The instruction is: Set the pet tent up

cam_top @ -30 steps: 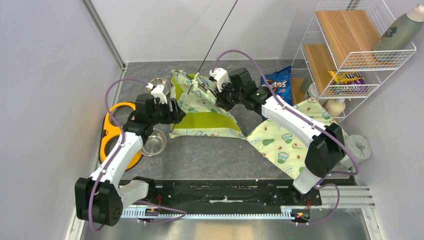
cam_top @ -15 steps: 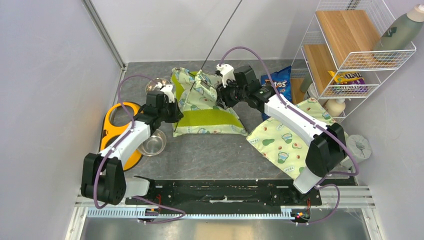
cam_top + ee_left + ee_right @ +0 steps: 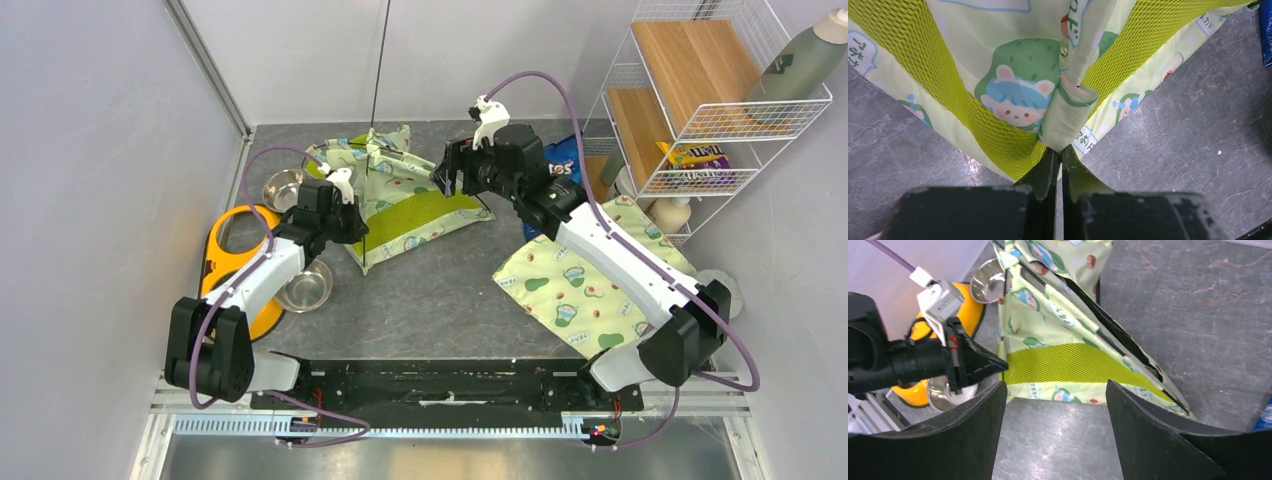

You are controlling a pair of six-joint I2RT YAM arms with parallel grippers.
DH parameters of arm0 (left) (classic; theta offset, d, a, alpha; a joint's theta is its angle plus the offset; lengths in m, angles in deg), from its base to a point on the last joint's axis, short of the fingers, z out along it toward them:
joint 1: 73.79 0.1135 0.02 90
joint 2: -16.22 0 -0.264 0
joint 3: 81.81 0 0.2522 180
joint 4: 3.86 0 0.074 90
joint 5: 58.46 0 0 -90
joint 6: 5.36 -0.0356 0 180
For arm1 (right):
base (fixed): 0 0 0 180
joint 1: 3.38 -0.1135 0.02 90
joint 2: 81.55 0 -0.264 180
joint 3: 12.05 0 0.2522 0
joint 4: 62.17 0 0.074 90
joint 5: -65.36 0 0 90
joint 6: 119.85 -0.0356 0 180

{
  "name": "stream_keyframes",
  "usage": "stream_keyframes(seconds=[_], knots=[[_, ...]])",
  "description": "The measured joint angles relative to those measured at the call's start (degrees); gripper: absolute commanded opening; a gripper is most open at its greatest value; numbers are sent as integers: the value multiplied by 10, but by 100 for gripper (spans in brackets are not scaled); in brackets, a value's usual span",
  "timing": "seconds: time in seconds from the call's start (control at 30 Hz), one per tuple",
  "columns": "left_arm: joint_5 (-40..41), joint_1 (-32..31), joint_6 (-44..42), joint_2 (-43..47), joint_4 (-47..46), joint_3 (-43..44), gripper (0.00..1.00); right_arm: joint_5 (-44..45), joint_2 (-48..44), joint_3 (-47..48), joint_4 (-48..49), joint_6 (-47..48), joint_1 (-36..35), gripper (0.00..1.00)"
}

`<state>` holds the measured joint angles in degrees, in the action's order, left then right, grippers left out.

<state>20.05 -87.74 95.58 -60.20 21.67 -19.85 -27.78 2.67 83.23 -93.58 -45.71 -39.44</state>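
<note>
Left end effector [image 3: 1058, 152] is clamped on a corner fold of the pet tent [image 3: 1013, 95], while right end effector [image 3: 1055, 390] hangs spread apart above it.

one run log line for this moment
left tool: shut on pet tent corner | right tool: open, off it | status: tent not yet up
</note>
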Motion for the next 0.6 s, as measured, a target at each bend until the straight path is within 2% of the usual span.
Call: stream_keyframes(seconds=[0.1,0.2,0.4,0.6], knots=[[-2,0,0,-5,-2,0,3,19,-5,-13,30,-30,-22,70],[-7,0,1,-8,-4,0,9,8,22,-16,54,-54,-49,61],[-8,0,10,-8,-6,0,20,-47,120,-36,116,-99,-82,64],[-3,0,23,16,-6,-6,32,-59,184,-41,169,-140,-96,68]])
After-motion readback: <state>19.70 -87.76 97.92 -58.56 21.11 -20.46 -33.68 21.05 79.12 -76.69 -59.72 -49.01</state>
